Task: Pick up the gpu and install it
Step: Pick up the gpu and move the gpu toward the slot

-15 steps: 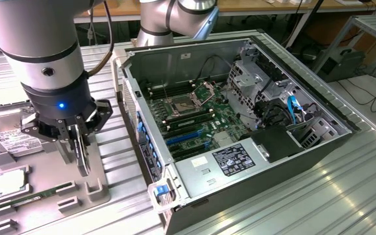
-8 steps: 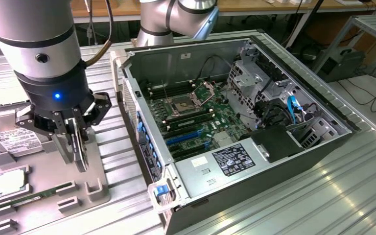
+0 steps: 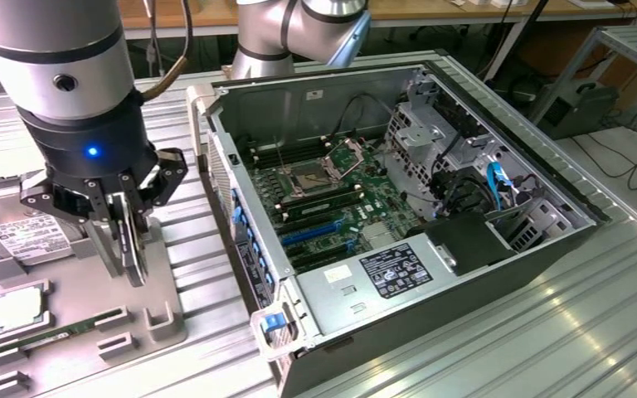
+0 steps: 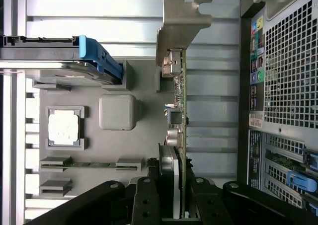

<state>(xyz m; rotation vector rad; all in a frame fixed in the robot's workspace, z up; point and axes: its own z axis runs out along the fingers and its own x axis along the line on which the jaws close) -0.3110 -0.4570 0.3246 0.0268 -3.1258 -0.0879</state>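
From where I stand, the arm's black gripper (image 3: 119, 211) hangs over the flat grey moulded parts tray (image 3: 175, 311) on the exterior view's left. The gpu (image 3: 133, 249), a thin dark card with a round fan on one face, stands on its edge at that tray, directly between the fingers (image 3: 103, 207). They are drawn in narrow and press both faces of the card across its thickness, so I judge it gripped. I cannot tell whether its lower edge has left the tray's slot.

In the wrist view the gpu (image 4: 180, 111) is a slim line running straight out from the gripper (image 4: 174, 183). Its long axis leads away to the silver metal end bracket (image 4: 181, 16) at the far end, so the hold sits toward the end opposite the bracket.

The open black and silver computer case (image 3: 296, 91) lies on its side just beside the tray, toward the exterior view's right. Its blue expansion slots (image 3: 313, 232) sit low on the green motherboard (image 3: 330, 199). The case's near wall stands between card and slots.

Other parts sit on the tray beyond the card's face: a square silver processor (image 4: 63, 127), a slim green memory stick (image 4: 89, 164) and a silver hard drive with a white label (image 3: 20, 236). The side facing the case is bare ribbed metal table (image 4: 213, 111), which looks like the freer room.
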